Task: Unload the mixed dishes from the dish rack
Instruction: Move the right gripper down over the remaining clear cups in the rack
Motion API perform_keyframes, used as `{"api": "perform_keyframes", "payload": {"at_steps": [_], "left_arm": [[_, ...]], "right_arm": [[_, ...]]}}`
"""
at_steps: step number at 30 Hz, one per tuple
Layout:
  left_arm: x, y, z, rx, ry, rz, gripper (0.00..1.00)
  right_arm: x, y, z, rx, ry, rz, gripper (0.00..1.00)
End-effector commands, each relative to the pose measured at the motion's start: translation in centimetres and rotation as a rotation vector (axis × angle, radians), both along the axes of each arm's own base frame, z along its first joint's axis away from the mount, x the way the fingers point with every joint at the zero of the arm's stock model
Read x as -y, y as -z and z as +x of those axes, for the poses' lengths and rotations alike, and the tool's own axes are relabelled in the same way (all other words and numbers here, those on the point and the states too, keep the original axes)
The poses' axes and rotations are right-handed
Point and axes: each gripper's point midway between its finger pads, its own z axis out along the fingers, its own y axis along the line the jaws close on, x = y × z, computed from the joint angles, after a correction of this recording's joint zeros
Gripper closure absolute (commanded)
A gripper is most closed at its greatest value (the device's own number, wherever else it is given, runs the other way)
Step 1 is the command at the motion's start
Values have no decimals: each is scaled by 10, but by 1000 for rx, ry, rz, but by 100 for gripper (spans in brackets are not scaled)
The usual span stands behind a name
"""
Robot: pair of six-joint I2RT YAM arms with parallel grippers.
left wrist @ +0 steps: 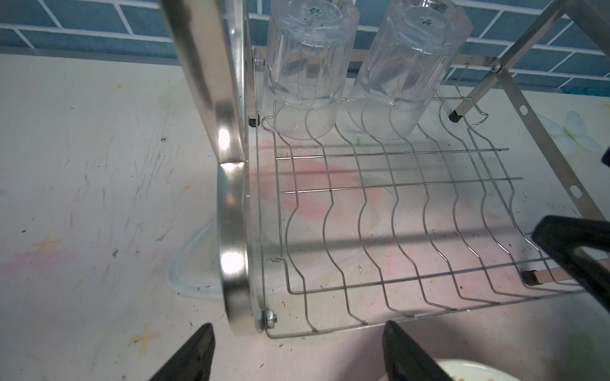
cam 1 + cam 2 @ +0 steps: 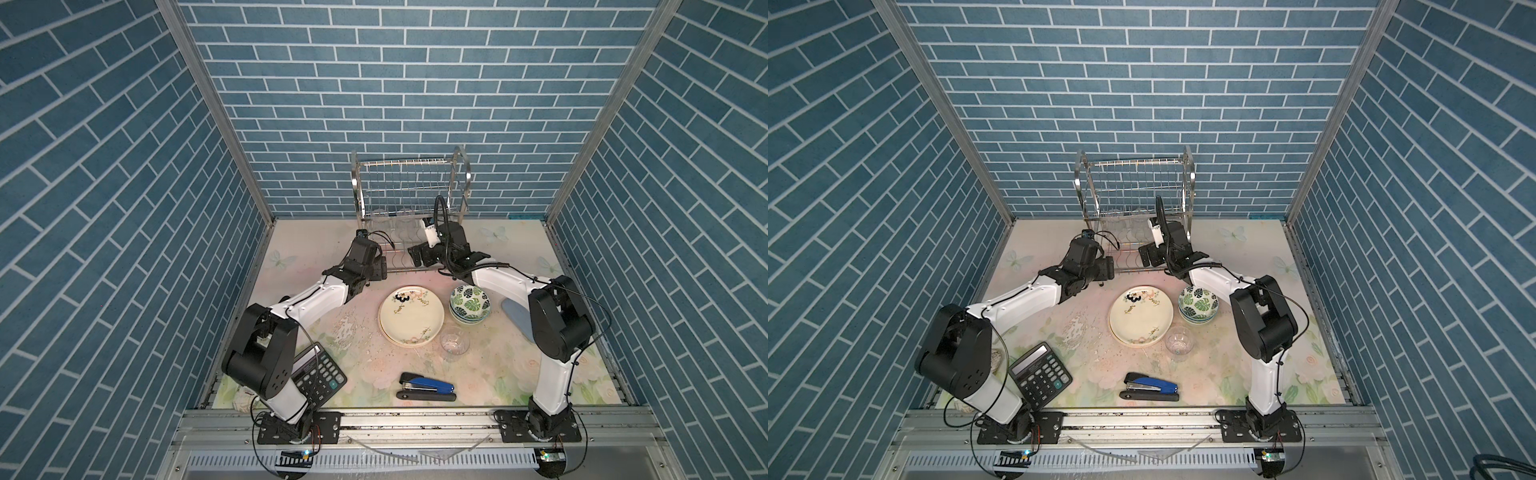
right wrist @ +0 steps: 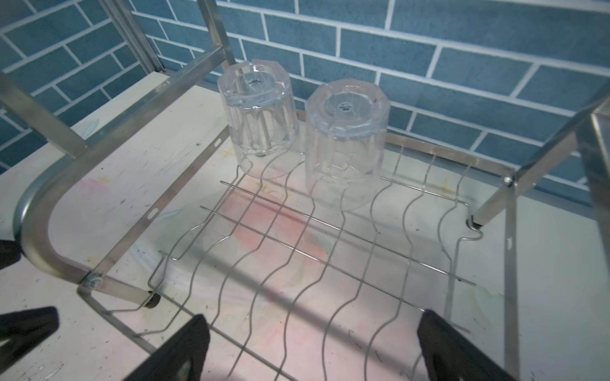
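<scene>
Right, the dish rack [image 2: 466, 178] stands against the back wall. Only two upturned glasses [image 3: 345, 148] are on its lower shelf, at the back, toward the left arm's end. Both claws wait at its front edge, jaws apart and empty. The left claw [image 1: 298, 326] has the side frame dead ahead. The right claw [image 3: 313, 316] faces open shelf with the glasses straight beyond, so I judge it better placed.

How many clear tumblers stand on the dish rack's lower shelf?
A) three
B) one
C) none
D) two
D: one upturned tumbler and a second tumbler beside it stand at the back of the dish rack's lower shelf, while the third tumbler stands on the table.
</scene>
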Motion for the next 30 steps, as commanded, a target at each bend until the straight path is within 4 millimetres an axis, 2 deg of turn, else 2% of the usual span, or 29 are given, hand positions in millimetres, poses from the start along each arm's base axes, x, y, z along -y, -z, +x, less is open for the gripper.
{"api": "perform_keyframes", "payload": {"at_steps": [1, 4, 8, 17, 18, 19, 20, 22, 23, 26, 30], "left_arm": [[0, -4, 11, 18, 9, 21, 23], [2, -1, 13, 12, 18, 26, 27], [3, 1, 13, 9, 37, 33, 45], [0, 0, 16, 22, 35, 68, 73], [-1, 0, 17, 23, 33, 73, 74], [-1, 0, 17, 25, 31, 76, 74], [-2, 0, 18, 25, 28, 78, 69], [-5, 1, 19, 26, 16, 93, 43], [-7, 1, 19, 29, 4, 103, 36], [-13, 3, 24, 32, -15, 109, 35], [-9, 6, 37, 42, -13, 106, 32]], "right_arm": [[-9, 2, 11, -16, -23, 2, 1], [-9, 4, 23, -31, 3, 20, 1], [-8, 5, 36, -37, 33, 56, 1], [-7, 3, 34, -34, 47, 88, 1], [-6, 3, 33, -33, 48, 90, 1], [-6, 3, 33, -34, 49, 91, 1], [-5, 2, 33, -33, 50, 94, 1], [-5, 2, 32, -38, 54, 100, 1], [-5, 1, 31, -39, 57, 105, 1], [-9, 0, 27, -50, 33, 132, 1], [-10, -3, 25, -58, 27, 151, 1]]}}
